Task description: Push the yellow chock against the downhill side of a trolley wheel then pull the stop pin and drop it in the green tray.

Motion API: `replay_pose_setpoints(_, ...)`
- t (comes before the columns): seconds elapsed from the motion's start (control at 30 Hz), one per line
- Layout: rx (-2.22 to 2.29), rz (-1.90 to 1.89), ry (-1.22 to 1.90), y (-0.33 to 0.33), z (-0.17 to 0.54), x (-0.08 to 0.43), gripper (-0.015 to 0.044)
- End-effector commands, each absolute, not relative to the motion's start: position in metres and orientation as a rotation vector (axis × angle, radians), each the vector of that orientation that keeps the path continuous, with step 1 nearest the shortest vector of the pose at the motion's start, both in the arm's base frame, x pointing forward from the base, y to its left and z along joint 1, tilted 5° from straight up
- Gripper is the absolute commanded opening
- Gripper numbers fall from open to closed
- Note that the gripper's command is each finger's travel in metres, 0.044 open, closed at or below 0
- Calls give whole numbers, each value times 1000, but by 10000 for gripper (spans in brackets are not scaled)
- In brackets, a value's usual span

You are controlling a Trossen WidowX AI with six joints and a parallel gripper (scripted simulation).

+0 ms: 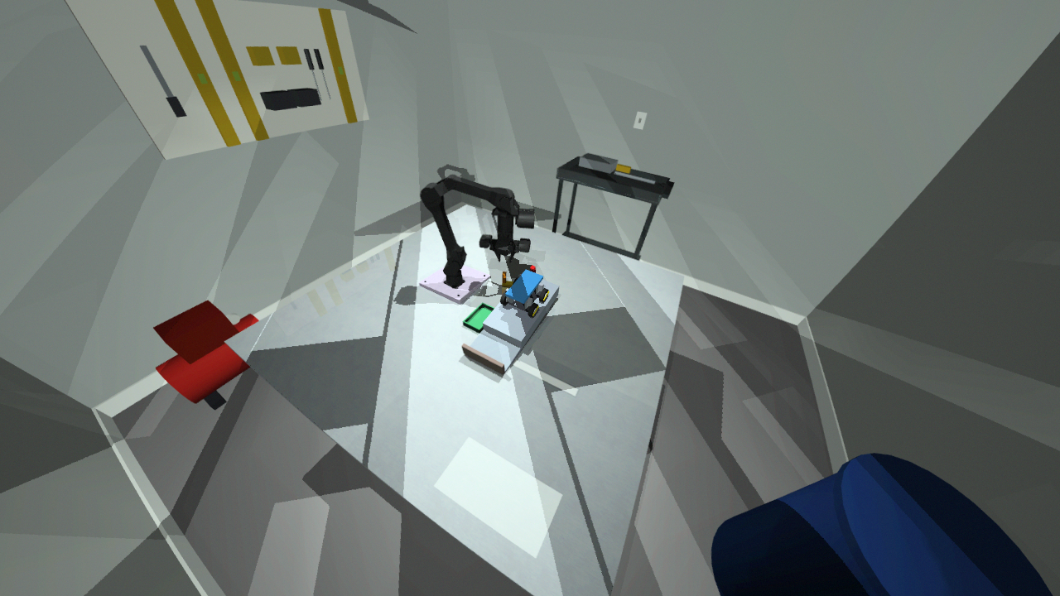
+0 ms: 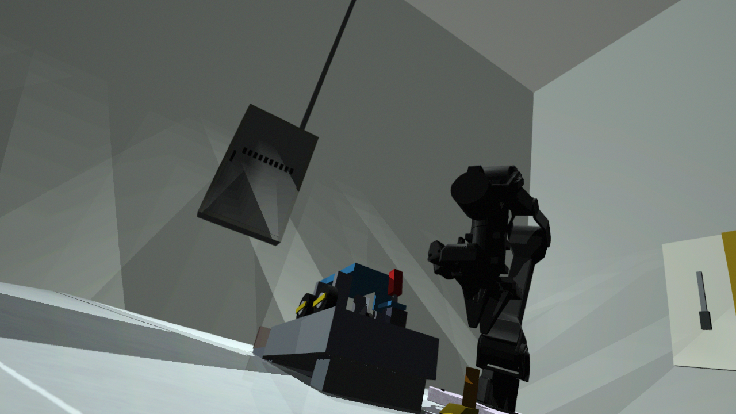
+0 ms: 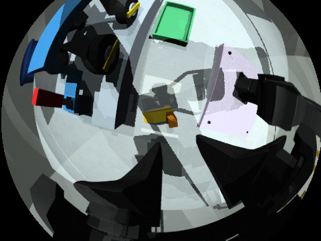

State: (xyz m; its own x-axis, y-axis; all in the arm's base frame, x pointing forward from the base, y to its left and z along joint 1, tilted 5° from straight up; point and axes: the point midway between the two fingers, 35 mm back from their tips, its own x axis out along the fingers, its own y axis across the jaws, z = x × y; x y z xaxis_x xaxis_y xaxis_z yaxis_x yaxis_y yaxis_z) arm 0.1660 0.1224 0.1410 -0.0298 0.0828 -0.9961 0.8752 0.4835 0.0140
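We see the chunky yellow chock with its upright orange block handle [image 1: 505,280] [image 2: 470,387] [image 3: 158,114] on the smooth pale-grey bench [image 1: 437,415] [image 2: 154,380] [image 3: 87,147], beside the slate-grey wedge ramp [image 1: 511,322] [image 2: 380,355] [image 3: 128,90]. In the wrist view its long axis runs crosswise, handle end toward the speckled lilac base plate [image 1: 445,290] [image 2: 446,397] [image 3: 231,117]. Our tapered matte-black fingers [image 1: 504,258] [image 2: 480,327] stand partly apart, holding nothing.

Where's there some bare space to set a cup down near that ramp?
Likely beyond the ramp's low end, past the brown end board. Crowded: between ramp and arm base, with chock and tray.
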Motion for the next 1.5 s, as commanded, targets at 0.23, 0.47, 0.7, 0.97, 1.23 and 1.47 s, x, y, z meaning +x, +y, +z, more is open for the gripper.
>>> replay_pose_setpoints(0.23, 882, -801, 1471, 123, 107, 165, 190)
replay_pose_setpoints(0.47, 882, -801, 1471, 123, 103, 164, 190)
replay_pose_setpoints(0.7, 882, -801, 1471, 125, 92, 164, 190)
replay_pose_setpoints(0.97, 882, -801, 1471, 125, 79, 164, 190)
replay_pose_setpoints(1.23, 882, -801, 1471, 126, 73, 163, 190)
replay_pose_setpoints(1.47, 882, -801, 1471, 127, 62, 163, 190)
